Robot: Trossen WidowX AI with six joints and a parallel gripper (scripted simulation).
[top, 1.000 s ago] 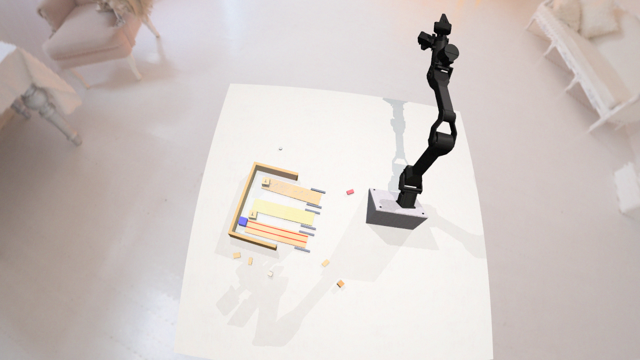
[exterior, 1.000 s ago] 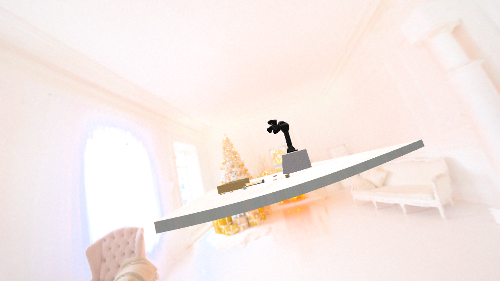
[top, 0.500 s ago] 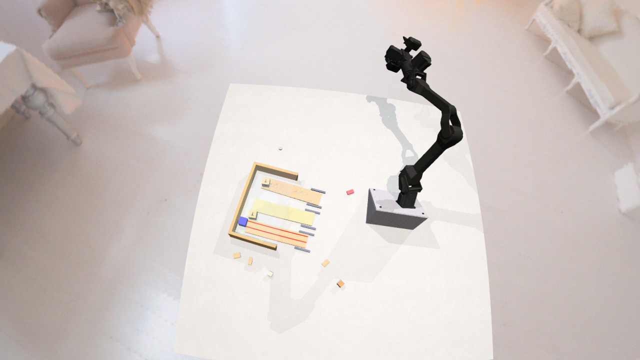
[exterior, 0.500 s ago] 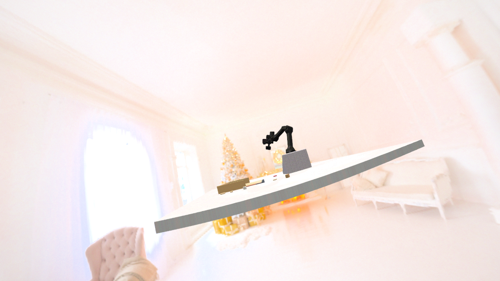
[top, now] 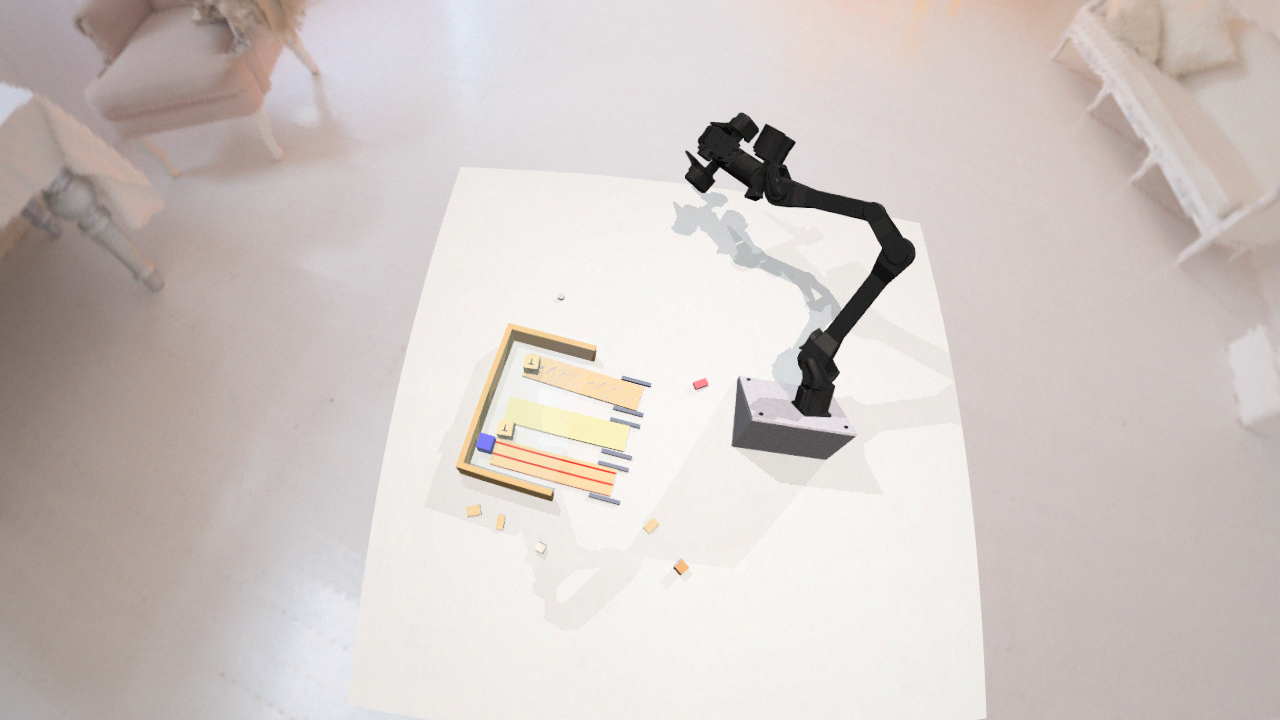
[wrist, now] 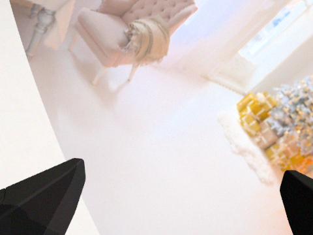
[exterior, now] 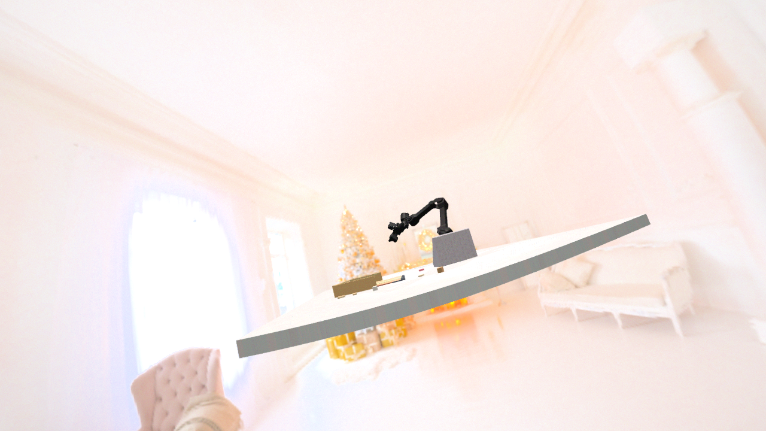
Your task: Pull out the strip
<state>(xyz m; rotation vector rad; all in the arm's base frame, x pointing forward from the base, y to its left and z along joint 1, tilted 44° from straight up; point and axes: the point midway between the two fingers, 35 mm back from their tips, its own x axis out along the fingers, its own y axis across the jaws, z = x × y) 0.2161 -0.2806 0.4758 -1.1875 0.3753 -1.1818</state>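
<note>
My gripper (top: 701,140) (exterior: 391,232) (wrist: 184,176) is open and empty, high above the table's far edge, away from the strips. In the top view, a wooden cube with a dark mark (top: 531,362) sits at the left end of the speckled orange strip (top: 586,380). A second marked wooden cube (top: 505,429) is at the lower left corner of the yellow strip (top: 568,424); how it rests there is too small to tell. A plain blue cube (top: 485,442) is by the left end of the red-lined strip (top: 553,467). The wrist view shows no cube or strip.
A wooden wall (top: 486,398) (exterior: 357,285) surrounds the strips' left ends, open toward the robot base (top: 792,432) (exterior: 454,247). Short dark rails (top: 636,382) flank the strips' right ends. A red block (top: 700,384), an orange block (top: 681,566) and several small pieces lie outside.
</note>
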